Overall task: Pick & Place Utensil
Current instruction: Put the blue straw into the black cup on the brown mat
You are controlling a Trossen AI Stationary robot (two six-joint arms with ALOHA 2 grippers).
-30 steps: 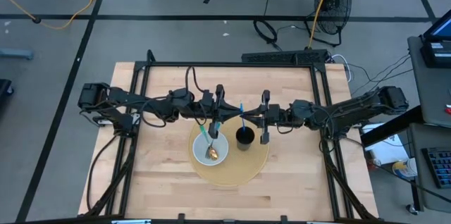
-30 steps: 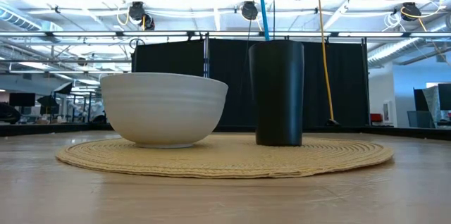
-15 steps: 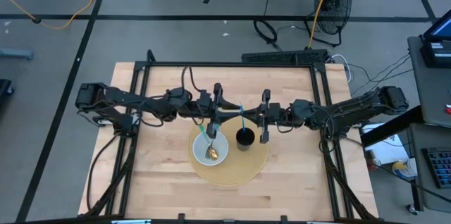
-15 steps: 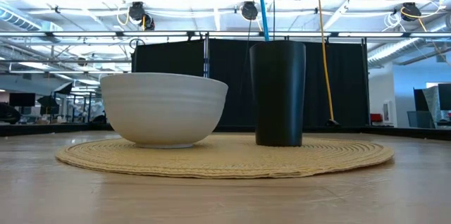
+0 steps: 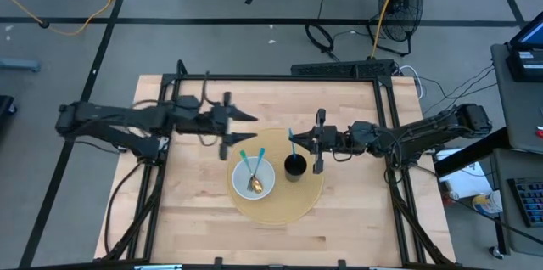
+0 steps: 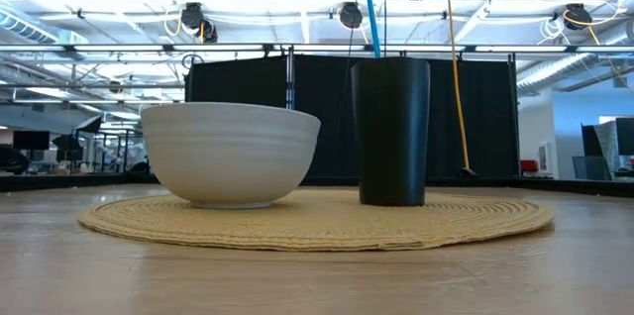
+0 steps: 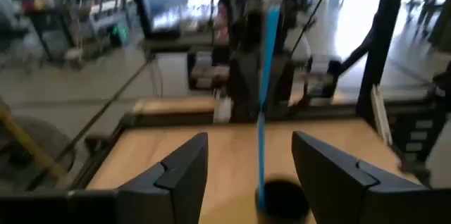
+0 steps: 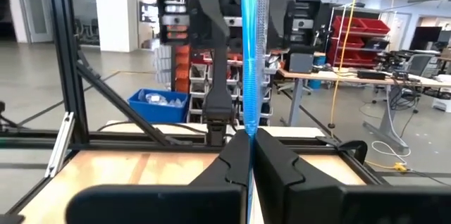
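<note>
A white bowl (image 5: 253, 178) and a black cup (image 5: 294, 166) stand on a round woven mat (image 5: 276, 206). A spoon (image 5: 249, 172) with a teal handle and golden head lies in the bowl, its handle leaning on the far rim. My left gripper (image 5: 247, 126) hangs open to the left of the bowl and above the table, holding nothing; its fingers (image 7: 184, 175) frame the cup (image 7: 282, 199) from afar. My right gripper (image 5: 293, 140) is shut on a blue utensil (image 8: 249, 48) that stands upright in the cup (image 6: 393, 129). My right gripper pinches the blue utensil's handle (image 8: 248, 127) between its two fingers, which come in about level from the table's right side and lie across it. The handle rises well above the fingers. The utensil stands nearly upright, its lower end inside the black cup (image 6: 369, 18).
A black frame (image 5: 280, 77) runs around the wooden table (image 5: 195, 219). Bare tabletop lies in front of the mat and to either side. Cables and a fan stand on the floor beyond the far edge.
My left gripper has opened, let go of the teal-handled spoon, and drawn back toward the table's left edge, tipping up toward level. The spoon stays lying in the bowl. My right gripper has kept still with the blue utensil.
</note>
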